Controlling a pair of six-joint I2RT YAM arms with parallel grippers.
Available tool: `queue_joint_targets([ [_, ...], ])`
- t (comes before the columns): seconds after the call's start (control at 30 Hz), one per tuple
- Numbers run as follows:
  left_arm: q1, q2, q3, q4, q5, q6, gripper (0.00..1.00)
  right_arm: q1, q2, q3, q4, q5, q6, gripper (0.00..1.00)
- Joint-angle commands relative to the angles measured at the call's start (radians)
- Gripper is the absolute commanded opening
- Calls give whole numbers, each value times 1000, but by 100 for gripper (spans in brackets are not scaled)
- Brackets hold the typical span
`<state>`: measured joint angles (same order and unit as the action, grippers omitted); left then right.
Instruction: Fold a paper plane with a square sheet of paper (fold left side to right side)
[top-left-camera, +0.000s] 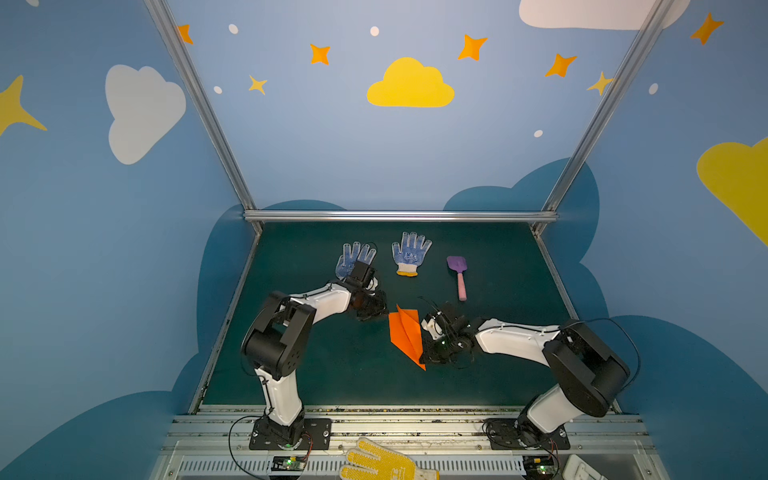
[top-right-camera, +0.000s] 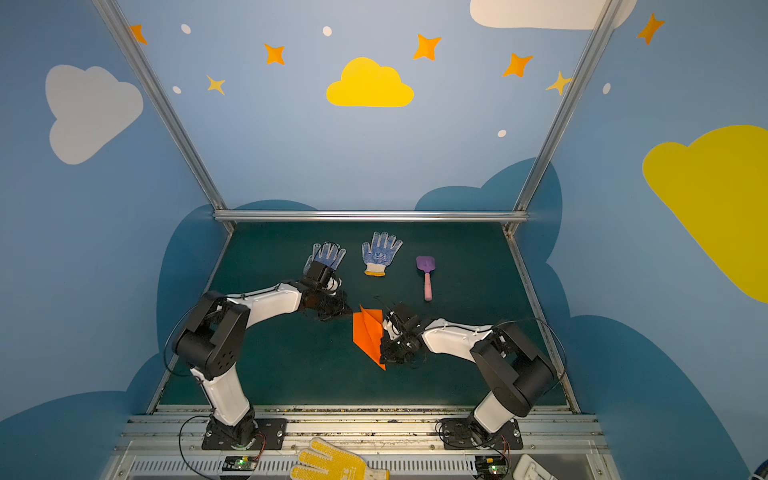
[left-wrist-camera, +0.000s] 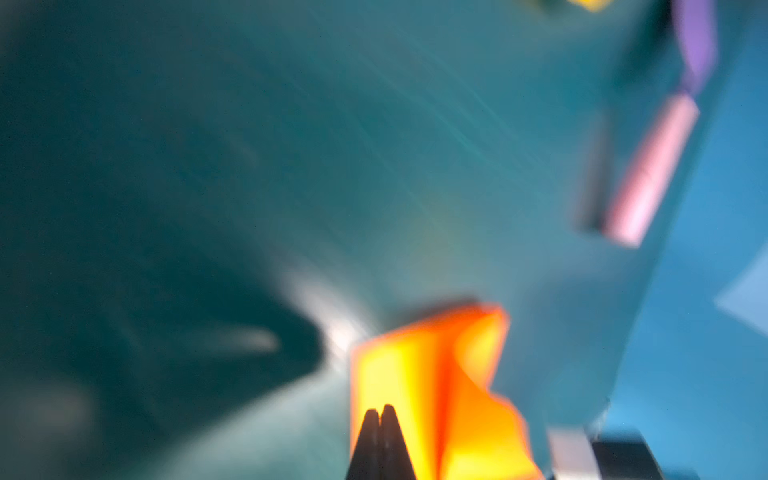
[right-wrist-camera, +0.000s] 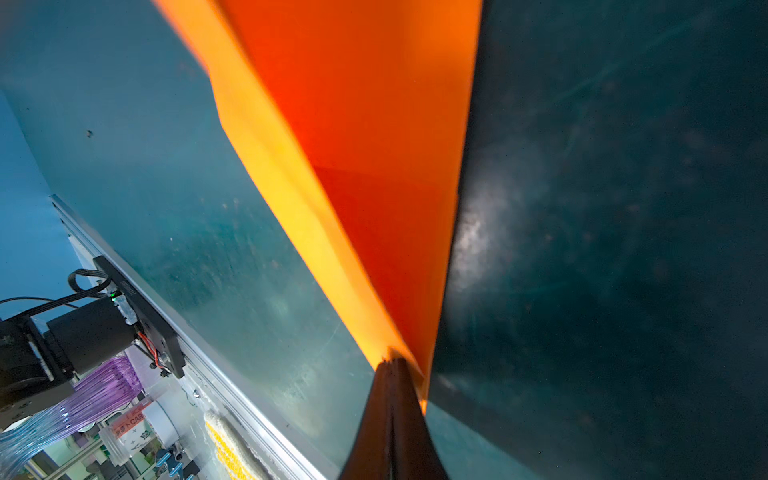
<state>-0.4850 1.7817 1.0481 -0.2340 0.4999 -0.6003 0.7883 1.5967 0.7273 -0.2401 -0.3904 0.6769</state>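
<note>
Paper plane (top-left-camera: 406, 334) is seen flat on the dark green table mat (top-left-camera: 332, 374) between the two arms, with its pointed nose toward the near edge, its wide tail toward the back and one crease raised. Left gripper (left-wrist-camera: 380, 411) is placed at the tail's left corner, jaws pressed together, tips in front of the blurred orange paper; whether paper is pinched cannot be told. Right gripper (right-wrist-camera: 392, 365) is set at the nose's right edge, jaws together, narrow end of the plane running alongside the tips; a pinch cannot be confirmed. A blue-dotted glove (top-left-camera: 411, 255), a second blue-dotted glove (top-left-camera: 351, 255) partly covered by the left arm and a purple-and-pink toy shovel (top-left-camera: 458, 274) are laid further back, apart from the plane; a yellow dotted glove (top-left-camera: 378, 461) is left on the front rail
</note>
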Motion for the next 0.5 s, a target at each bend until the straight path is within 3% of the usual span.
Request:
queue_joint_targets([
  [0.0, -73, -51, -37, 16, 47, -10, 4, 19, 74, -48, -50, 39, 0, 0],
  [0.2, -159, 1, -33, 78, 60, -53, 4, 21, 78, -43, -56, 45, 3, 0],
  [0.47, -150, 102, 12, 74, 11, -39, 4, 20, 80, -49, -46, 56, 16, 0],
])
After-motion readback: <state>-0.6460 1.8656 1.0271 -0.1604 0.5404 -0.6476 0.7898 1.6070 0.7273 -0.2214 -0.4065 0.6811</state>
